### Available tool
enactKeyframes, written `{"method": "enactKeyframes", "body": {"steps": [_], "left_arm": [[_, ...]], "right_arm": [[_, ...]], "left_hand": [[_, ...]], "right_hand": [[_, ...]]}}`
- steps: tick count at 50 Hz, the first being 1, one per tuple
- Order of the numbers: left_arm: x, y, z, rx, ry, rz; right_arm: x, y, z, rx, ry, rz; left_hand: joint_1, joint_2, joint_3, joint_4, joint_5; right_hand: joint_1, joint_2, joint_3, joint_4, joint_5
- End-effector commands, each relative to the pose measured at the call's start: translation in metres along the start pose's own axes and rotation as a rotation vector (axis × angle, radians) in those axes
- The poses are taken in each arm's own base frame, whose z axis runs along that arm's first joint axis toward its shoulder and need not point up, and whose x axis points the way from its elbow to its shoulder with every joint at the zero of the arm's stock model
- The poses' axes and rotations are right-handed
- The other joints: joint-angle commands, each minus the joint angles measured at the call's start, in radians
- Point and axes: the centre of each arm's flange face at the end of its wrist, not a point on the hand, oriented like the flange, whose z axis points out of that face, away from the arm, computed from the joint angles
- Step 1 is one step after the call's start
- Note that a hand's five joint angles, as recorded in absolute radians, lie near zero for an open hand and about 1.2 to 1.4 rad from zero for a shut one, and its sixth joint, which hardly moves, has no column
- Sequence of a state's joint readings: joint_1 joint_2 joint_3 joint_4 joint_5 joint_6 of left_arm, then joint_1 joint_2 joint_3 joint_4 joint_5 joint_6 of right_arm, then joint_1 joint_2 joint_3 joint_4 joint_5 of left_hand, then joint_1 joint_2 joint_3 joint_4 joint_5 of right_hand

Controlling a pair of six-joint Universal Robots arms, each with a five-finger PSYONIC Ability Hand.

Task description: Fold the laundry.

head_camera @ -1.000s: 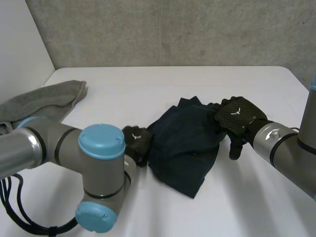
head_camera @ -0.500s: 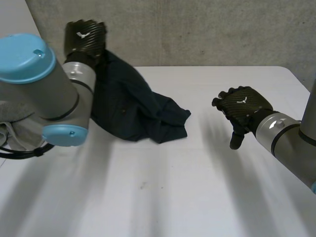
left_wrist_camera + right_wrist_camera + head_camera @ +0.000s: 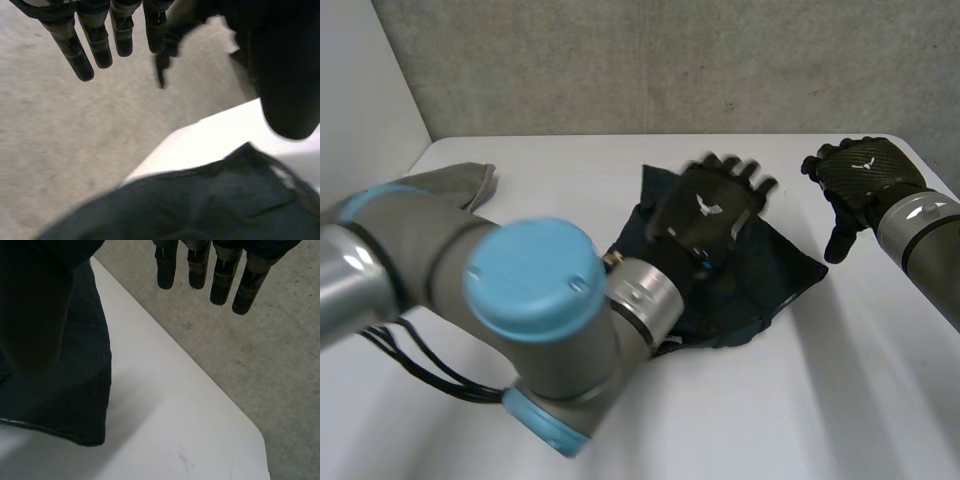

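Dark garment (image 3: 775,280) lies crumpled mid-desk (image 3: 840,400), soft, light and limp I judge, so with my left hand (image 3: 705,207) above it and my right hand (image 3: 860,172) near the far right corner, both straight-fingered and empty, I'd pinch two corners.

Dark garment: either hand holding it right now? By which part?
Neither. The left hand is spread open over the dark garment, fingers straight, pinching nothing; the right hand is open too, off to the garment's side, apart from it.
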State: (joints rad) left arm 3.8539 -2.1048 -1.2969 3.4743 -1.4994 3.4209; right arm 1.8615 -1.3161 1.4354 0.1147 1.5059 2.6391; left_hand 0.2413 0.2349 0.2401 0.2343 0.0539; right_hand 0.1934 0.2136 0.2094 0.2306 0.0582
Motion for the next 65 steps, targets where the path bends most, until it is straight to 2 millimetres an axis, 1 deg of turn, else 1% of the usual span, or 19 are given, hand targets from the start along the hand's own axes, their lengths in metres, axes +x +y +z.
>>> {"method": "enactKeyframes", "body": {"steps": [1,7,10,12,16,19,25,30,33,35,38,42,47,54,55,58,61,62,65], "left_arm": [[-0.063,-0.018,-0.011,-0.004,-0.172,0.014],[-0.092,-0.005,-0.031,-0.11,-0.276,0.011],[-0.102,0.008,-0.04,-0.186,-0.322,0.004],[-0.105,0.015,-0.045,-0.221,-0.338,0.0],[-0.11,0.029,-0.054,-0.282,-0.374,-0.006],[-0.115,0.035,-0.06,-0.309,-0.396,-0.008],[-0.115,0.041,-0.067,-0.337,-0.401,-0.015],[-0.114,0.044,-0.071,-0.347,-0.399,-0.017],[-0.113,0.046,-0.072,-0.355,-0.399,-0.02],[-0.114,0.047,-0.073,-0.359,-0.401,-0.02],[-0.114,0.049,-0.075,-0.367,-0.403,-0.023],[-0.115,0.051,-0.077,-0.374,-0.408,-0.024],[-0.119,0.054,-0.077,-0.379,-0.414,-0.026],[-0.116,0.053,-0.077,-0.377,-0.407,-0.027],[-0.116,0.053,-0.077,-0.377,-0.409,-0.027],[-0.115,0.054,-0.077,-0.381,-0.404,-0.027],[-0.116,0.056,-0.077,-0.385,-0.407,-0.028],[-0.117,0.056,-0.077,-0.384,-0.41,-0.03],[-0.121,0.058,-0.077,-0.385,-0.421,-0.03]], "right_arm": [[-0.009,-0.002,-0.003,0.011,-0.046,-0.013],[-0.02,0.004,-0.013,-0.059,-0.177,-0.002],[-0.035,0.019,-0.011,-0.14,-0.275,0.013],[-0.044,0.033,-0.006,-0.178,-0.309,0.014],[-0.061,0.043,-0.004,-0.165,-0.334,-0.04],[-0.064,0.05,0.004,-0.133,-0.308,-0.085],[-0.057,0.071,0.036,-0.101,-0.1,-0.223],[-0.057,0.09,0.065,-0.109,-0.006,-0.359],[-0.056,0.099,0.082,-0.111,0.008,-0.424],[-0.044,0.108,0.095,-0.131,0.031,-0.437],[-0.034,0.11,0.105,-0.129,0.059,-0.431],[-0.018,0.102,0.121,-0.082,0.111,-0.425],[0.016,0.093,0.152,-0.002,0.218,-0.418],[0.031,0.09,0.176,0.059,0.263,-0.419],[0.03,0.089,0.176,0.058,0.26,-0.419],[0.024,0.093,0.167,0.014,0.227,-0.393],[0.024,0.086,0.151,-0.008,0.2,-0.327],[0.03,0.068,0.135,0.006,0.203,-0.256],[0.037,0.042,0.107,0.031,0.201,-0.13]], "left_hand": [[-0.022,-0.016,-0.021,-0.015,-0.009],[-0.016,-0.01,-0.015,-0.009,-0.003],[-0.016,-0.01,-0.015,-0.009,-0.003],[-0.016,-0.01,-0.015,-0.009,-0.003],[-0.016,-0.01,-0.015,-0.009,-0.003],[-0.016,-0.01,-0.015,-0.009,-0.003],[-0.022,-0.015,-0.021,-0.015,-0.009],[-0.028,-0.021,-0.027,-0.021,-0.015],[-0.028,-0.021,-0.027,-0.021,-0.015],[-0.031,-0.024,-0.03,-0.024,-0.018],[-0.034,-0.027,-0.032,-0.027,-0.021],[-0.037,-0.03,-0.035,-0.03,-0.024],[-0.037,-0.03,-0.035,-0.03,-0.024],[-0.037,-0.03,-0.035,-0.03,-0.024],[-0.037,-0.03,-0.035,-0.03,-0.024],[-0.037,-0.03,-0.035,-0.03,-0.024],[-0.037,-0.03,-0.035,-0.03,-0.024],[-0.037,-0.03,-0.035,-0.03,-0.024],[-0.037,-0.03,-0.035,-0.03,-0.024]], "right_hand": [[-0.019,-0.039,-0.035,-0.056,-0.058],[-0.019,-0.039,-0.035,-0.056,-0.058],[-0.019,-0.039,-0.035,-0.056,-0.058],[-0.019,-0.039,-0.035,-0.056,-0.058],[-0.019,-0.039,-0.035,-0.056,-0.058],[0.064,0.044,0.048,0.027,0.025],[0.314,0.294,0.298,0.277,0.275],[0.646,0.625,0.63,0.608,0.606],[1.027,1.006,1.011,0.989,0.987],[1.202,1.182,1.186,1.165,1.163],[1.203,1.183,1.187,1.166,1.163],[1.203,1.183,1.187,1.166,1.163],[1.203,1.183,1.187,1.166,1.163],[1.203,1.183,1.187,1.166,1.163],[1.172,1.152,1.156,1.135,1.133],[0.355,0.335,0.339,0.318,0.315],[0.297,0.277,0.281,0.26,0.258],[0.218,0.198,0.202,0.181,0.179],[0.191,0.171,0.175,0.154,0.152]]}}
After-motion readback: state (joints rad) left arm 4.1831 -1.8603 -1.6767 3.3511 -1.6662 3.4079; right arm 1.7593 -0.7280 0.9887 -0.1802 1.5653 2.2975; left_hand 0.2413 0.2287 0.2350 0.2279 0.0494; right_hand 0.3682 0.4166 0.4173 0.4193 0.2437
